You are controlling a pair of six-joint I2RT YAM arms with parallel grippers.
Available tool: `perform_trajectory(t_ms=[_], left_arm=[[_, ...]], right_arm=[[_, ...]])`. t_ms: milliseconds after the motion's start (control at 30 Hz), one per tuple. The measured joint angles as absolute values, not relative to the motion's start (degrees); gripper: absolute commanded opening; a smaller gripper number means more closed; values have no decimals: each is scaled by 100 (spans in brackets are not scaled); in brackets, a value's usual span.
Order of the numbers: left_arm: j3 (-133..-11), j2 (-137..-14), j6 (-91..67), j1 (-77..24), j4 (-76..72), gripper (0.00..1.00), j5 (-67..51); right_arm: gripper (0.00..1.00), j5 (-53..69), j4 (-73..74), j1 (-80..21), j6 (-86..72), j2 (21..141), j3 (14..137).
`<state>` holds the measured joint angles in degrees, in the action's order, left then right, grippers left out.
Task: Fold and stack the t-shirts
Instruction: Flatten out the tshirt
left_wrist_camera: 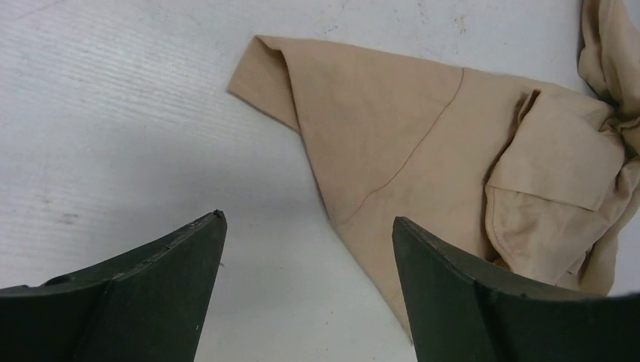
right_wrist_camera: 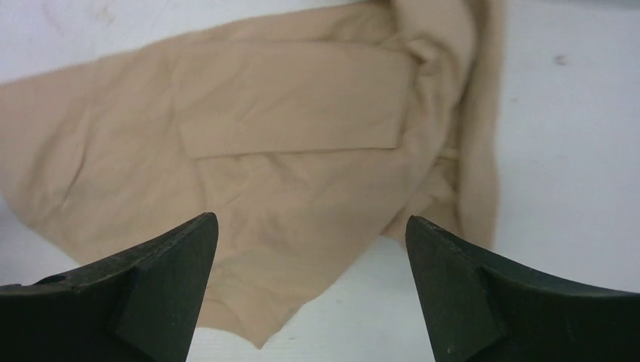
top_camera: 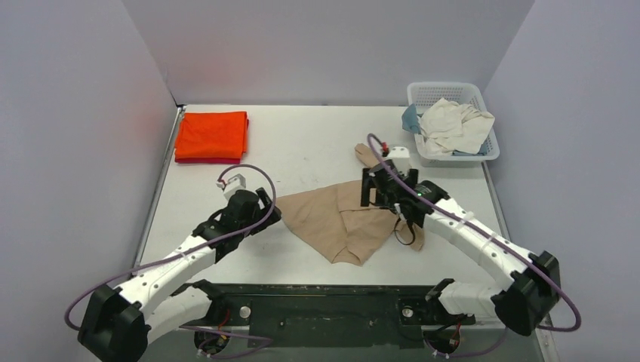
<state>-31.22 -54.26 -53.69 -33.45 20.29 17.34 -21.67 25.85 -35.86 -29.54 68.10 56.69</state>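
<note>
Jaws spread wide on both: left gripper (left_wrist_camera: 306, 220) and right gripper (right_wrist_camera: 311, 219) flank the crumpled tan-beige cloth t-shirt (top_camera: 340, 222) at centre frame, likely poised to flatten it.

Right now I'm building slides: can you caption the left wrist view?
Open left hand poised at the edge of the tan t-shirt.

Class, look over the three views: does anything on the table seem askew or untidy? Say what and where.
The tan t-shirt lies mid-table, bunched into a lopsided triangle with one sleeve flopped over it, unlike the orange t-shirt, which is folded square at the far left. Cream cloth is heaped, crumpled, above the rim of the basket.
</note>
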Motion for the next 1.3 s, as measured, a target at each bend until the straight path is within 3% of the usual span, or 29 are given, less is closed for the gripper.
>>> perform_trajectory(t_ms=[267, 500, 633, 700, 800, 833, 900, 967, 1133, 1233, 1300], left_arm=[[-3284, -7057, -4915, -2665, 882, 86, 969], [-3492, -7824, -4713, -2541, 329, 80, 609], [-3636, -8261, -4665, -2541, 137, 70, 565], [-3756, -8512, -4639, -2541, 27, 59, 576], [-3970, -8831, -4584, -2541, -73, 32, 639], [-4012, -8910, -4578, -2539, -95, 9, 661], [-4042, -9026, -4580, -2536, -123, 0, 707], [-4075, -9074, -4523, -2534, -121, 0, 727], [-4106, -9076, -4523, -2541, -58, 0, 788], [-4056, -8984, -4543, -2541, 27, 0, 875], [-3990, -8858, -4563, -2541, 134, 0, 932]], right_arm=[[82, -1691, 2292, -4834, -3083, 8711, 5833], [80, -1774, 2274, -4984, -3212, 9605, 6143], [78, -2045, 2353, -5046, -3328, 9810, 6259], [77, -2167, 2447, -5078, -3380, 9819, 6259], [75, -2410, 2576, -5111, -3496, 9817, 6239], [75, -2475, 2604, -5111, -3522, 9815, 6219], [72, -2661, 2641, -5116, -3614, 9769, 6090], [67, -2788, 2681, -5116, -3677, 9682, 5913], [41, -3072, 2757, -5078, -3975, 9236, 5336], [10, -3181, 2720, -5057, -4169, 8892, 5052], [0, -3166, 2539, -5030, -4270, 8584, 4805]])
